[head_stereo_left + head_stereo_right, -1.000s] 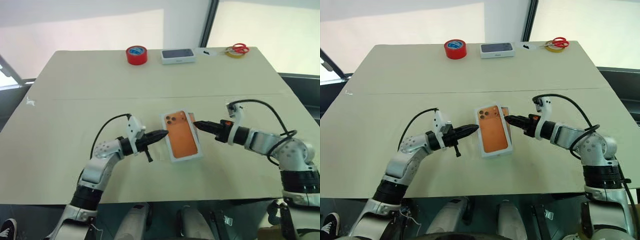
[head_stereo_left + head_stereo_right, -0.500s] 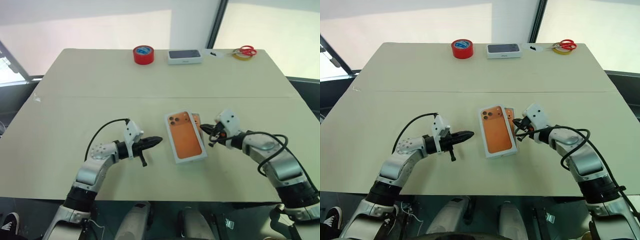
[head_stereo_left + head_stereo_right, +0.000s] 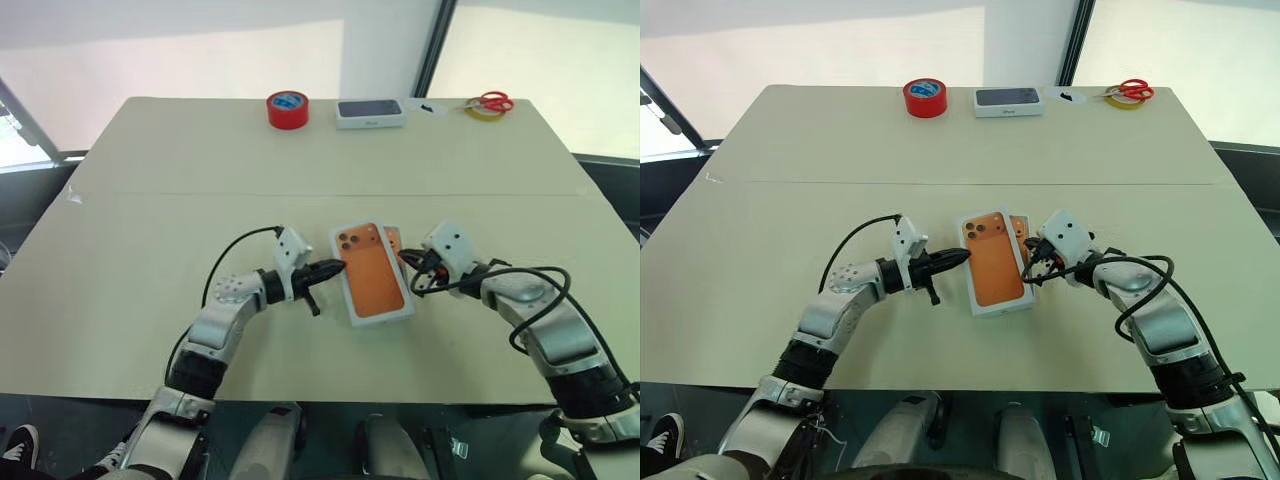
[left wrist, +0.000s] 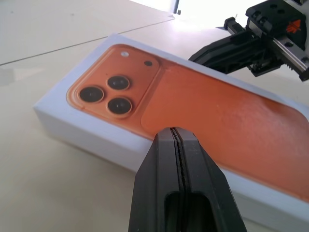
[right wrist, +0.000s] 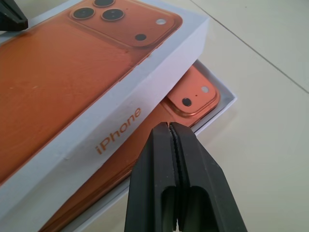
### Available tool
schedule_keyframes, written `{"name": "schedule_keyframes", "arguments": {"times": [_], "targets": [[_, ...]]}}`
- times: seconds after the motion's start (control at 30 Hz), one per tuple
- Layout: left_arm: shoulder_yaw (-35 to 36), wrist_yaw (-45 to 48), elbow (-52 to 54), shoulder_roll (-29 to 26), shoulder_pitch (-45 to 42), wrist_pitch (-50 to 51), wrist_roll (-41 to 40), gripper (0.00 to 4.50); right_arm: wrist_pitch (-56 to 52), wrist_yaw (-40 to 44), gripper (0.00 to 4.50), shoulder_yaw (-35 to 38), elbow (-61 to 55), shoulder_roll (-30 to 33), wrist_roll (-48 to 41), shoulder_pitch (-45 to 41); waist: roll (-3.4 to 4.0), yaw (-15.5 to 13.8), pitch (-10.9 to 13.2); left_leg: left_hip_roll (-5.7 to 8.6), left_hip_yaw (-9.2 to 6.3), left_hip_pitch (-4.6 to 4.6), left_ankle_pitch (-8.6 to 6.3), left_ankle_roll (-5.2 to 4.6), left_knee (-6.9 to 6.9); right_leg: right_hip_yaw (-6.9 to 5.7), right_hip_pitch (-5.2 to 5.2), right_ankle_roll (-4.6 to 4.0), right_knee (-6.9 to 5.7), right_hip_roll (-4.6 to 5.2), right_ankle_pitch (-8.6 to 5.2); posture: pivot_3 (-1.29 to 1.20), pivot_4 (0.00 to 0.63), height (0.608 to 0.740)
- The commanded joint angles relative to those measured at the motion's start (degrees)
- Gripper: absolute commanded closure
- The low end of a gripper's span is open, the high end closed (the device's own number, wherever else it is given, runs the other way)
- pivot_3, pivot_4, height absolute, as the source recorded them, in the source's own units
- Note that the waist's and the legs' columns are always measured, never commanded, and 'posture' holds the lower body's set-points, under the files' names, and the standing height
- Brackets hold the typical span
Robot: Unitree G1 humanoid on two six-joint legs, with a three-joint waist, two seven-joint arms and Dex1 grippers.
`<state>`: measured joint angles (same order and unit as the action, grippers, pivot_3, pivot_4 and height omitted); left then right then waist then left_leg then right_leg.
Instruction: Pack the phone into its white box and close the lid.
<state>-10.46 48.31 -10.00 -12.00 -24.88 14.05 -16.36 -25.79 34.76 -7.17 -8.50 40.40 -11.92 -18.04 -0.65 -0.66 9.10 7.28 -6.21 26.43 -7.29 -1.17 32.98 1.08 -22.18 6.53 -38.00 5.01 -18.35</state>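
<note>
The lid point(image 3: 375, 270), white with an orange phone picture on top, lies askew over the white box point(image 5: 231, 98). The box's right rim sticks out from under it. The orange phone point(image 5: 192, 96) lies inside the box, one corner uncovered. My left gripper point(image 3: 336, 267) is shut with nothing in it, and its tip is at the lid's left side wall point(image 4: 96, 140). I cannot tell whether it touches. My right gripper point(image 3: 406, 259) is also shut and holds nothing. It points at the lid's right side, just above the exposed part of the box.
Along the table's far edge stand a red tape roll point(image 3: 287, 108), a white box with a dark phone picture point(image 3: 370, 112), red-handled scissors point(image 3: 488, 100) and a yellowish tape roll point(image 3: 477, 110). The table's front edge point(image 3: 320, 400) runs just behind both forearms.
My left gripper has moved right, up to the lid's left side. My right wrist has rolled over, its tip staying at the lid's right side. The lid and box have stayed put.
</note>
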Motion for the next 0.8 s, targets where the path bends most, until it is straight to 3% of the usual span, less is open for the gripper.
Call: {"name": "schedule_keyframes", "arguments": {"times": [0.03,0.27,0.4,0.63,0.8], "targets": [[-0.4,-0.2,-0.1,0.1,-0.9,-1.3,1.2,4.50,1.7,0.1,4.47,0.7,0.1,-0.7,1.9,-1.1,0.00,0.1,0.0,0.00,0.00,0.00,0.00,0.00,0.00,0.01,0.00,0.00,0.00,0.00,0.00,0.00,0.150,0.740],[2.5,3.2,7.7,-6.8,1.0,4.8,-1.8,4.50,1.7,1.2,4.47,2.2,-0.5,-0.9,2.6,0.0,0.01,0.2,0.0,-0.01,-0.01,-0.01,0.01,0.01,0.00,0.01,-0.03,0.00,-0.05,-0.02,0.00,0.00,0.150,0.740],[-0.9,5.3,6.5,-9.9,1.2,3.1,1.8,4.50,3.2,3.4,4.47,2.9,-0.6,0.1,2.5,0.1,0.01,0.0,0.0,0.01,-0.01,-0.02,0.00,0.01,0.01,0.01,0.00,0.00,-0.04,-0.01,0.00,0.00,0.150,0.740],[-5.5,4.2,1.5,-6.0,-0.4,2.9,4.8,4.50,5.0,7.0,4.47,4.0,1.0,1.7,2.1,-1.2,0.01,0.0,0.0,0.03,-0.01,-0.01,0.00,0.00,0.02,0.01,0.02,0.00,-0.04,0.01,0.00,0.00,0.150,0.740],[-4.7,1.7,-3.2,-2.0,-3.2,0.9,6.0,4.50,4.9,8.7,4.47,3.1,-0.4,2.0,3.4,0.1,0.00,-0.1,0.0,0.03,-0.02,-0.02,0.00,0.00,0.06,-0.01,0.04,0.01,-0.05,0.01,0.00,0.00,0.150,0.740]]}}
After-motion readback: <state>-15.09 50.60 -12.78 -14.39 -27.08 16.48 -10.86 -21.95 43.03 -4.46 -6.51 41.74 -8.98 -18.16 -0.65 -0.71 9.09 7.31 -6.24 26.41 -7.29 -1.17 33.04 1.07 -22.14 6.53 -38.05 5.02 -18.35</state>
